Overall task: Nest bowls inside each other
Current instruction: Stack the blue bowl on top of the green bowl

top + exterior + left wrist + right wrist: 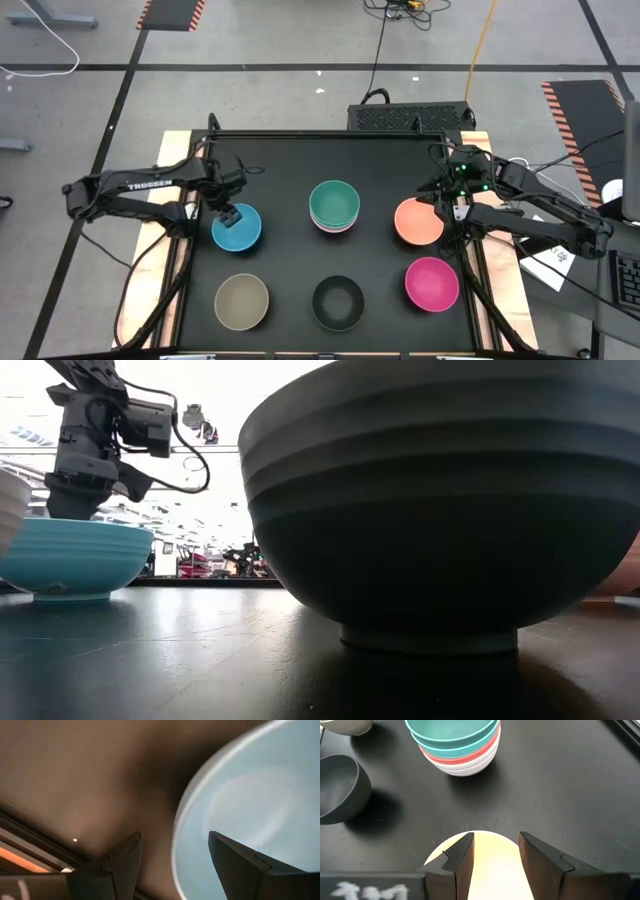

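at the table's (300, 160) sides, the left claw (172, 865) straddles the blue bowl's (237, 228) rim, the right claw (495, 855) hovers over the orange bowl, both likely bound for the centre stack (334, 206); whether the left one pinches, i cannot tell.

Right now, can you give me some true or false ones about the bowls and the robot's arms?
1. A stack of bowls sits mid-table with a turquoise one on top. True.
2. The black bowl holds the magenta bowl. False: they stand apart, both empty.
3. The left end effector straddles the blue bowl's rim. True.
4. The right end effector is at the tan bowl. False: it is at the orange bowl.
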You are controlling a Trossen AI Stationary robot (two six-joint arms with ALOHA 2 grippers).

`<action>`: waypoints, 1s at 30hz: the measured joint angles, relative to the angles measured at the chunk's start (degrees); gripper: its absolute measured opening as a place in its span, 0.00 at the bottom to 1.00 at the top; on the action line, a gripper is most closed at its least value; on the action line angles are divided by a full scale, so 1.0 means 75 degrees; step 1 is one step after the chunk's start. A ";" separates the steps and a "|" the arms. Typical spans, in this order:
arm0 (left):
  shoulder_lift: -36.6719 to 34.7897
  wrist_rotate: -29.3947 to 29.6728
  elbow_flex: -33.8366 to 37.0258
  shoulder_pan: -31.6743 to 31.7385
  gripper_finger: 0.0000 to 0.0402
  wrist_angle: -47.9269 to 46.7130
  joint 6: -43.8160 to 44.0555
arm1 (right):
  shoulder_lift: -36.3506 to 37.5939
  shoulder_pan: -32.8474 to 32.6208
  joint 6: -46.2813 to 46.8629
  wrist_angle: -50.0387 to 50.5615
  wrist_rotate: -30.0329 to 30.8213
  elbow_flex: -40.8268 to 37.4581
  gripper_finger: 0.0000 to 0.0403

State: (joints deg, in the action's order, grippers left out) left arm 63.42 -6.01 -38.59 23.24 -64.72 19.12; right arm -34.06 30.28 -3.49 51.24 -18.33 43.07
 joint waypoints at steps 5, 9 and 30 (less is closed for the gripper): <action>0.0047 0.0188 0.0000 -0.0001 0.55 0.0193 0.0131 | 0.0000 0.0000 0.0000 0.0000 0.0000 0.0000 0.36; 0.0047 0.0205 0.0000 0.0001 0.44 0.0241 0.0134 | 0.0000 0.0000 0.0000 0.0000 0.0000 0.0000 0.36; 0.0047 -0.0199 -0.0270 -0.0031 0.02 0.0524 -0.0299 | 0.0000 0.0000 0.0000 0.0006 0.0001 0.0003 0.36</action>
State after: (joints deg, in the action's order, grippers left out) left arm 63.77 -7.50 -40.61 23.00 -60.79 16.87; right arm -34.06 30.28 -3.49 51.29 -18.32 43.09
